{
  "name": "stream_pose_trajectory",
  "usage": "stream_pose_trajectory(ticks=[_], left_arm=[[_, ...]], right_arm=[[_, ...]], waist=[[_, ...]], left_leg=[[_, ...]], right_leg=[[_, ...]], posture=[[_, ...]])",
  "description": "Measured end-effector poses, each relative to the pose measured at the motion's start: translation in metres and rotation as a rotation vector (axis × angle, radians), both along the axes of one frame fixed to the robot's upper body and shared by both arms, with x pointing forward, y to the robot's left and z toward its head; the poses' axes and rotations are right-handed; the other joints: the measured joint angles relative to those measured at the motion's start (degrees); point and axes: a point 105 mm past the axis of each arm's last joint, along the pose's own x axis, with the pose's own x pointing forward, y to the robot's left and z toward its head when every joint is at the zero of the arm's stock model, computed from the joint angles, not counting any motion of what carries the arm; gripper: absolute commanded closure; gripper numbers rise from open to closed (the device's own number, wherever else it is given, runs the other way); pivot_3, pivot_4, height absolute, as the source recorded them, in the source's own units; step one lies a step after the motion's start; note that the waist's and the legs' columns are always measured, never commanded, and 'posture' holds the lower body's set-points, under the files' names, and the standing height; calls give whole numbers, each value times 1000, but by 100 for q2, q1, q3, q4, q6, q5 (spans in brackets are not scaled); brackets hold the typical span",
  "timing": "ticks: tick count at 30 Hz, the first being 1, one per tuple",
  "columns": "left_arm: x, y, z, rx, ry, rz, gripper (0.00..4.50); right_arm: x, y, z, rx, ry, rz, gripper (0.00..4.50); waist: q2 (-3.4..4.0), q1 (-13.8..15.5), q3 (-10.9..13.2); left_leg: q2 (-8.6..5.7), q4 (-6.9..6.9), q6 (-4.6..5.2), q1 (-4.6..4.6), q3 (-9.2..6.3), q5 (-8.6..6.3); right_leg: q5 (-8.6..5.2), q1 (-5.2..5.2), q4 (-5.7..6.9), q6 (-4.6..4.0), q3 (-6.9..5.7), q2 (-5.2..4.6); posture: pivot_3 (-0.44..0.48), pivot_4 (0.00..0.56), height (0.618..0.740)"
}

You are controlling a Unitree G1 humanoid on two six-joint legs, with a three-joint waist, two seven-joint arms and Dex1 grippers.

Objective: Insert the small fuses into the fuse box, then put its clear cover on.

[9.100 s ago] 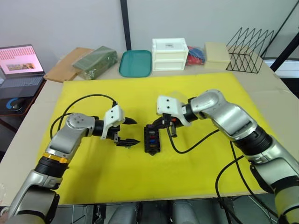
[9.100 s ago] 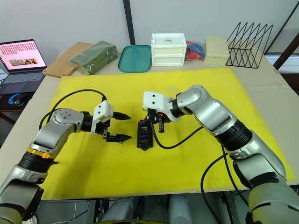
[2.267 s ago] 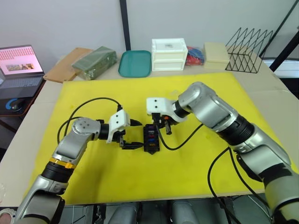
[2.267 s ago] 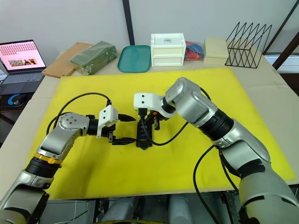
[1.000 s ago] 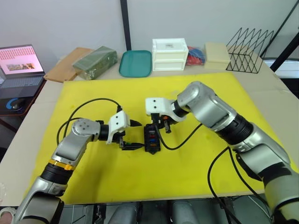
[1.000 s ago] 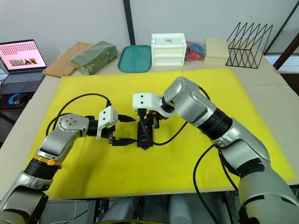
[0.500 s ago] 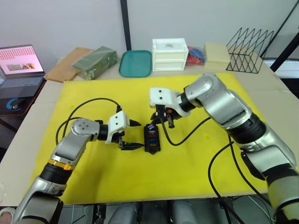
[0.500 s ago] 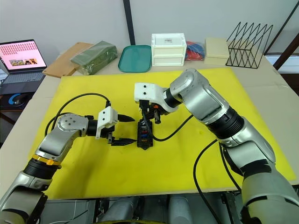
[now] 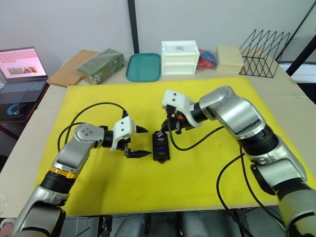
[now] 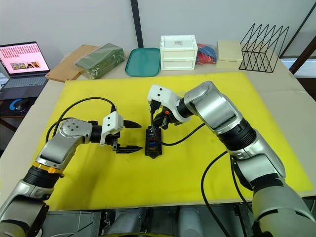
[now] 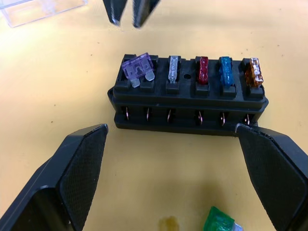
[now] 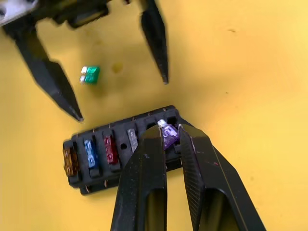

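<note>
One small black rectangular plastic fuse box (image 11: 187, 103) lies near the middle of the yellow mat (image 9: 207, 163), between the two claws. Five small translucent blade fuses stand in its near row: purple (image 11: 138, 68), sitting askew and higher than the rest, then pale clear-yellowish (image 11: 173, 67), red (image 11: 203, 70), blue (image 11: 225, 70) and tan-orange (image 11: 253, 71). A sixth fuse, green (image 12: 90, 74), lies loose on the mat beside the box, on the left claw's side.

One clear, nearly colourless plastic cover (image 11: 41, 8) lies on the mat beyond the box, partly cut off by the frame edge.

Left claw (image 10: 129, 135): fingers spread wide, empty, tips just beside the box's left flank. Right claw (image 12: 171, 135): fingers narrow, nearly closed, hanging just over the purple fuse; whether they touch it, cannot tell.

The mat covers a tan bench (image 9: 34, 138). On a separate dark table left of the bench: one open laptop. Along the bench's far edge: one flat brown board (image 9: 69, 71), one green wrapped bundle (image 9: 99, 64), one teal tray (image 9: 143, 66), one white drawer box (image 9: 179, 57), one cream box (image 9: 229, 58), one black wire rack (image 9: 264, 45). Pale wall behind.
</note>
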Motion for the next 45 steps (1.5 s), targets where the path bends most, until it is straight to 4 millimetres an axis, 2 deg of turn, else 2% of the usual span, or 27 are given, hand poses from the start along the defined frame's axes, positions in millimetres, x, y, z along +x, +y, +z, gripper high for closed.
stream_pose_trajectory(ticks=[7,10,12,45], left_arm=[[1,2,-1,3,7,6,0],[2,2,-1,3,9,8,0],[1,2,-1,2,9,6,0],[1,2,-2,3,10,5,0]], right_arm=[[-2,-3,-7,41,76,-183,3892],[-9,1,-17,42,115,-193,3411],[-12,3,-20,37,130,-198,2771],[-13,8,-26,78,215,-250,2771]], waist=[[0,-4,0],[0,-9,0],[0,-5,0],[0,-22,0]], left_leg=[[0,0,0,0,0,0],[0,0,0,0,1,0],[0,0,0,0,1,0],[0,-1,0,0,1,0]], right_leg=[[0,-1,1,0,0,0],[0,0,2,0,1,-1],[0,0,2,0,1,-1],[0,0,2,0,1,-1]], posture=[[0,150,740],[0,150,740],[0,150,740],[0,150,740]])
